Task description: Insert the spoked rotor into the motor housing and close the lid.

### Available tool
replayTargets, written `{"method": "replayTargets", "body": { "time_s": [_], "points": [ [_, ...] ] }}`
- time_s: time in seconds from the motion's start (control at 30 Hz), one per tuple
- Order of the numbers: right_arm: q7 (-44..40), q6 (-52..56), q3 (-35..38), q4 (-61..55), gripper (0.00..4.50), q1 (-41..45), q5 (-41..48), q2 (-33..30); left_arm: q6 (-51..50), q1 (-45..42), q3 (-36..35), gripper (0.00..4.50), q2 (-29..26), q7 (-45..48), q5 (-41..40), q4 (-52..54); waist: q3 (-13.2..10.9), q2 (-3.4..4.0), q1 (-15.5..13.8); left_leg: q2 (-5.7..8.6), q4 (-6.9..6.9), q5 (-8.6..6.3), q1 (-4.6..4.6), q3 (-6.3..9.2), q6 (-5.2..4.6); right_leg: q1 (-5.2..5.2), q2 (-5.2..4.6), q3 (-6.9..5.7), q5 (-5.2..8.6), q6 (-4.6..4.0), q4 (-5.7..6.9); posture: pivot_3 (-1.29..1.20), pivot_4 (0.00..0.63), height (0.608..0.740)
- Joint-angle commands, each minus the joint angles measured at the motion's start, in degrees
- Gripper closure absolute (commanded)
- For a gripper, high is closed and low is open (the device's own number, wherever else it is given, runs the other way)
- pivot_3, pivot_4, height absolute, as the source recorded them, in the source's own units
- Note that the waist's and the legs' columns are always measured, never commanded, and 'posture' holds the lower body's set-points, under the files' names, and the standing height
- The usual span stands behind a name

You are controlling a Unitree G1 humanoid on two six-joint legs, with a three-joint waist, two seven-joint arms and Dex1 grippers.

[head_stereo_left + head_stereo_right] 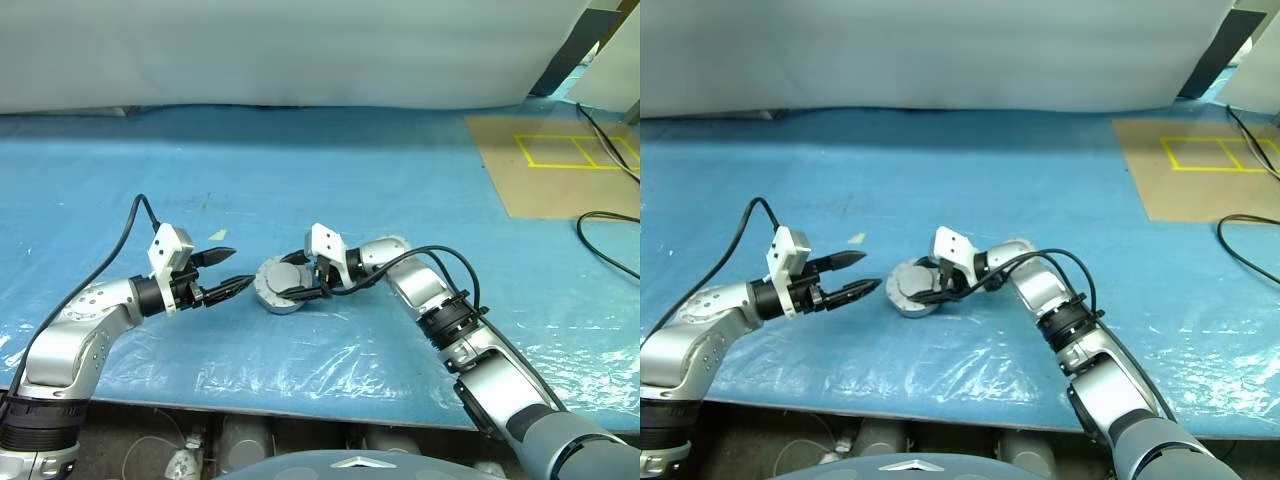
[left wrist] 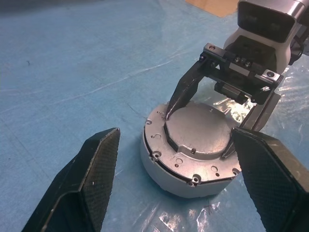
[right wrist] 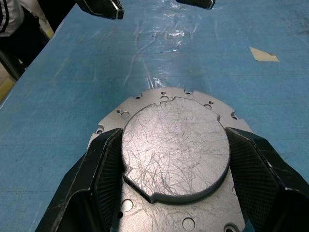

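The motor housing [image 1: 278, 285] is a short round silvery cylinder on the blue table, its flat grey top plate [image 3: 174, 145] dotted with screw holes and carrying a raised scratched centre. I cannot tell whether that plate is the lid. The spoked rotor is out of view. My right gripper [image 1: 297, 278] reaches in from the right, its fingers [image 3: 104, 164] pressed against opposite sides of the raised centre. My left gripper [image 1: 240, 267] hovers open just left of the housing, pointing at it without touching.
Crinkled clear film [image 1: 300, 350] covers the blue table near its front edge. A brown board with yellow tape squares [image 1: 570, 165] lies at the far right, with black cables [image 1: 610, 230] beside it. A small beige scrap [image 1: 217, 235] lies behind my left gripper.
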State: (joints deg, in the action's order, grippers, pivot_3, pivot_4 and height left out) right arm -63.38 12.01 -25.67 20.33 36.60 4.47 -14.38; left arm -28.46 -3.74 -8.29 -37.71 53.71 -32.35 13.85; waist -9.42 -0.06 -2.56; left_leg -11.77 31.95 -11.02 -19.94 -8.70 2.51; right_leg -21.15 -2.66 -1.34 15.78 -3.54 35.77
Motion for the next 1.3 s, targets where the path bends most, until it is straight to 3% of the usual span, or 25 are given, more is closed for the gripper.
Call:
{"method": "replayTargets", "body": {
  "time_s": [0.03,0.3,0.7,0.93,1.03,1.3],
  "points": [
    [3.5,5.4,-2.7,5.9,1.54,-2.9,-5.3,-1.3,1.2,-0.4,0.0,0.62,0.3,0.0,0.0,1.0,0.0,0.04,0.0,0.0,-0.04,0.0,0.0,0.0,0.0,0.0,0.0,0.0,0.0,0.0,-0.01,0.0,0.15,0.74],
    [4.0,13.4,0.0,2.7,1.54,-2.3,-1.8,0.6,1.7,-0.6,0.4,0.62,0.4,0.2,0.4,0.4,0.1,0.08,0.0,0.01,-0.31,0.0,0.16,0.01,0.0,0.03,0.01,0.01,0.01,0.01,-0.07,0.0,0.15,0.74],
    [5.5,13.5,-3.6,-0.5,1.54,-4.4,-4.2,0.7,1.9,-0.3,0.2,0.62,0.2,0.1,0.6,0.2,0.1,0.09,0.2,0.02,-0.71,0.01,0.2,0.0,0.03,0.02,0.01,0.07,0.01,0.01,-0.28,0.0,0.15,0.74],
    [9.4,11.3,-5.4,5.9,1.54,-4.8,-7.4,0.8,1.9,-0.1,0.3,0.62,0.3,-0.1,0.8,0.5,0.2,0.12,0.3,0.02,-0.85,0.01,0.29,-0.01,0.02,0.09,0.03,0.15,0.02,0.03,-0.33,0.0,0.15,0.74],
    [9.3,10.6,-5.9,5.7,1.54,-5.7,-7.3,0.4,2.1,0.2,0.3,0.62,0.3,-0.2,0.9,0.7,0.4,0.23,0.3,0.02,-1.0,-0.01,0.62,0.01,-0.01,0.25,0.03,0.2,0.24,0.4,-0.33,0.0,0.15,0.74],
    [8.1,7.5,-6.2,7.1,1.54,-4.6,-8.1,-1.5,2.3,-0.4,0.8,0.62,0.5,-0.2,1.2,0.2,0.6,0.4,0.3,0.05,-1.17,-0.02,0.83,0.01,-0.02,0.3,0.02,0.26,0.27,0.46,-0.33,0.0,0.15,0.74]
  ]
}}
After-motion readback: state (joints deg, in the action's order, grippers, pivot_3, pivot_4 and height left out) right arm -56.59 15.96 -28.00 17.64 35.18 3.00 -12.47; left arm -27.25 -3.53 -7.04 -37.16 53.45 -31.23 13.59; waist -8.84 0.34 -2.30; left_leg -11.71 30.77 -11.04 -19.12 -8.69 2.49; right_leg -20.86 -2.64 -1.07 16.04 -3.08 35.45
